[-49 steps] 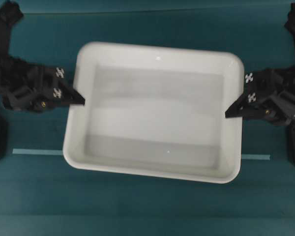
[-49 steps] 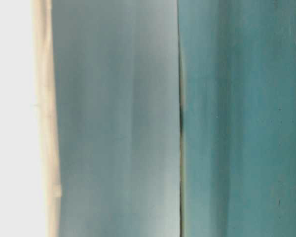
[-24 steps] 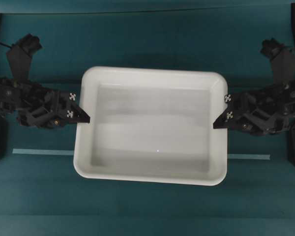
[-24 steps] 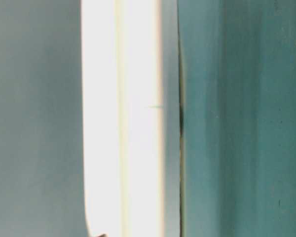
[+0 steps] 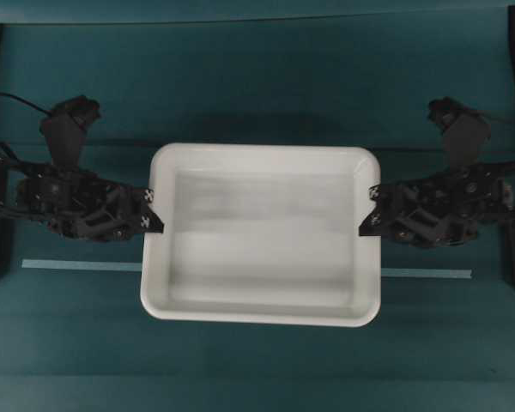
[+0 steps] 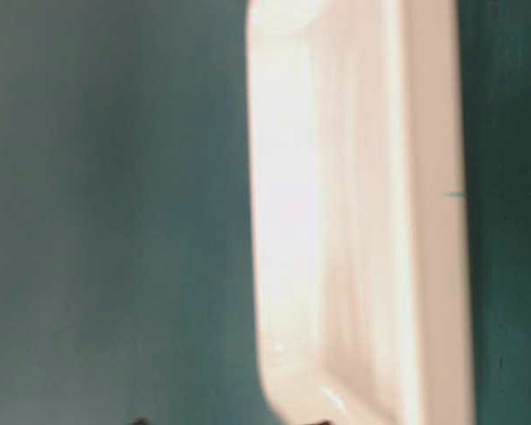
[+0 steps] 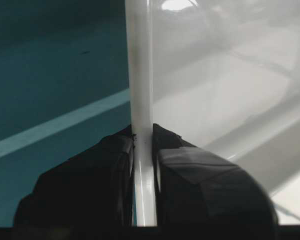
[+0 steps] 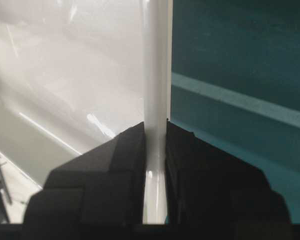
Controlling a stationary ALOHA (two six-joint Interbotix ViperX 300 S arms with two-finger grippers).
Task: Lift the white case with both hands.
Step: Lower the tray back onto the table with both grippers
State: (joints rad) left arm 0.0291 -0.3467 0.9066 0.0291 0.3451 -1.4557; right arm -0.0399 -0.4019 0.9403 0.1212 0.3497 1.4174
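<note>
The white case (image 5: 262,236) sits mid-bench (image 5: 257,94), long axis running left to right between both arms. The left hand (image 5: 152,215) is clenched on its left rim, the right hand (image 5: 369,213) on its right rim, level and opposite.

Overhead view: looks straight down from well above me, taking in the whole white case (image 5: 262,233), both my arms and the teal counter (image 5: 257,86). Table-level view: set low and very close, turned on its side, blurred; the case (image 6: 354,212) fills much of it. Left wrist view: rides behind my left fingers (image 7: 90,185), facing along them at the case rim (image 7: 140,75), very near. Right wrist view: the same behind my right fingers (image 8: 205,185), at the opposite rim (image 8: 157,75). All four views share the case.
</note>
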